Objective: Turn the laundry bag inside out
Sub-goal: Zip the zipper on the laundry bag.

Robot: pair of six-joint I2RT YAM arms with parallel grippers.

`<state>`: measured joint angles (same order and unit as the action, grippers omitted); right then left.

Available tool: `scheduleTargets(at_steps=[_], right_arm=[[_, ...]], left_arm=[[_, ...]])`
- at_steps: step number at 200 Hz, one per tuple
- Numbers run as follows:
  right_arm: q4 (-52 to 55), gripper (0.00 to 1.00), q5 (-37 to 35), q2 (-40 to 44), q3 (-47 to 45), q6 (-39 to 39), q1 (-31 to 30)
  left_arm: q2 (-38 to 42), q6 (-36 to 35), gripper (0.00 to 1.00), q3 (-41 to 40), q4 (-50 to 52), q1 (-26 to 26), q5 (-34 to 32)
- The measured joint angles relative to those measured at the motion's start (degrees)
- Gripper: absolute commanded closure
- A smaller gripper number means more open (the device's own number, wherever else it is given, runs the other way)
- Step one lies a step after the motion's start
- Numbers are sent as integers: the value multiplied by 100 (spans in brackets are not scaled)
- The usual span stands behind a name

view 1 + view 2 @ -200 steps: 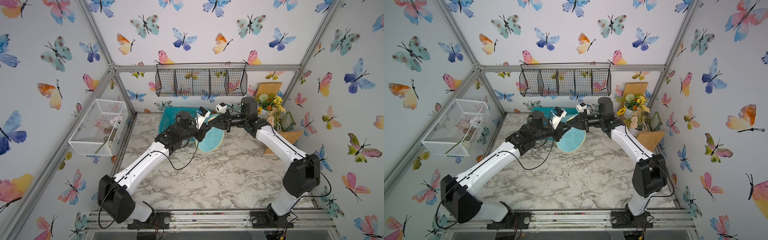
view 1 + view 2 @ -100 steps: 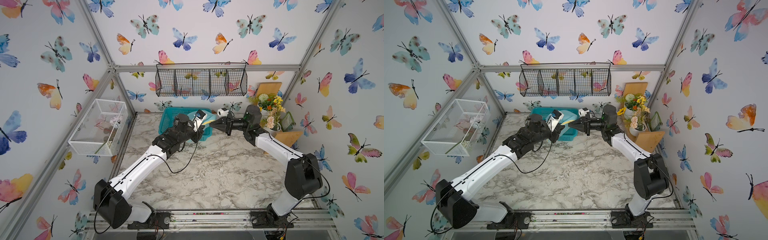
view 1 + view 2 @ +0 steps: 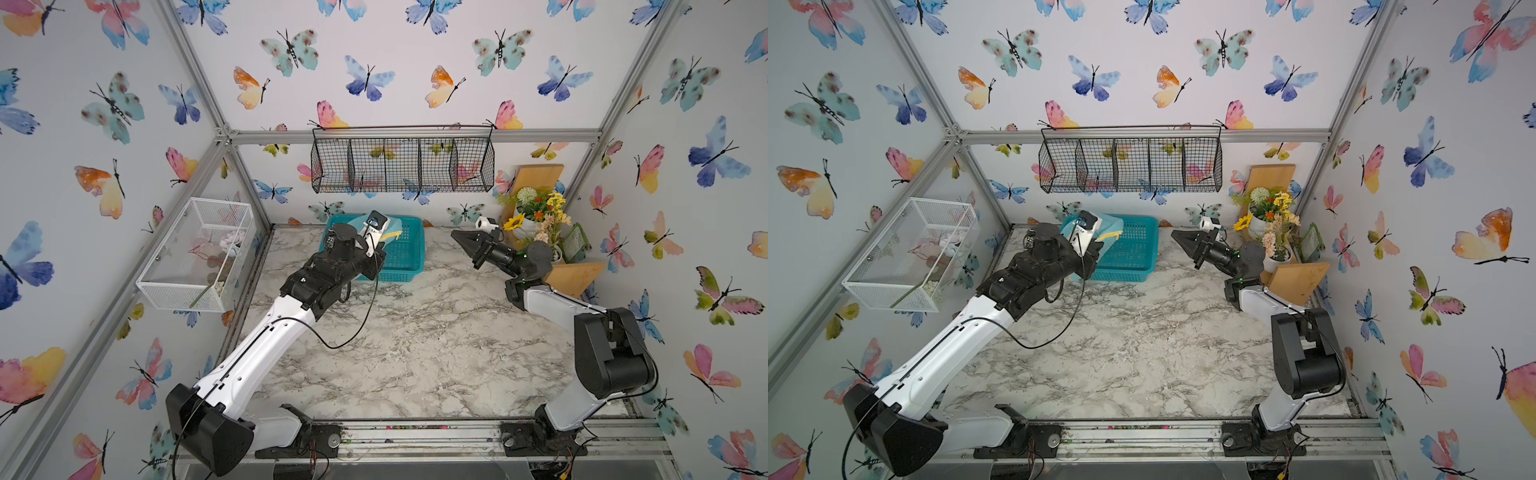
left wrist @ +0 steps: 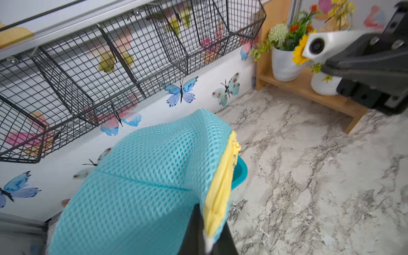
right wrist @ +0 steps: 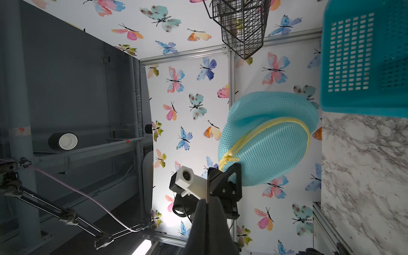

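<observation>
The left gripper is pinching the bag by its yellow edge, holding it over the basket. The right gripper, shut and empty, is hanging well apart. Turning apparently not begun; next, it should take the opening.

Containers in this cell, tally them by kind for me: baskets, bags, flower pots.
Wire baskets: 2, the black wire basket and the white wire basket
Plastic baskets: 1, the teal basket
Mesh bags: 1, the laundry bag
Flower pots: 2, both white
Total: 6
</observation>
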<state>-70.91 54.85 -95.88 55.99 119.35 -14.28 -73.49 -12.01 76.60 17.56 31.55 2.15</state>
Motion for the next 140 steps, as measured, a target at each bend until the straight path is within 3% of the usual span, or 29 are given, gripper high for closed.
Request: scheduleTargets(at_steps=[13, 25, 35, 51, 68, 98, 140], right_arm=[[251, 90, 136, -94, 258, 22, -7], [1110, 81, 404, -177, 839, -389, -31], [2430, 71, 553, -221, 1596, -1320, -83], [4835, 66, 581, -361, 3263, -3180, -162], [6078, 62, 584, -345, 4225, -4444, -269], [6736, 60, 632, -26, 3963, -5298, -505], [7178, 59, 553, -120, 3359, -5646, -828]], left_arm=[[20, 164, 100, 210, 22, 0, 205], [44, 308, 100, 352, 33, -13, 369], [48, 404, 100, 422, 37, -39, 494], [44, 560, 100, 479, 63, -101, 695], [-13, 734, 100, 573, 155, -175, 874], [-245, 1189, 100, 739, 184, -249, 1174], [-697, 2354, 100, 898, -31, -299, 1692]])
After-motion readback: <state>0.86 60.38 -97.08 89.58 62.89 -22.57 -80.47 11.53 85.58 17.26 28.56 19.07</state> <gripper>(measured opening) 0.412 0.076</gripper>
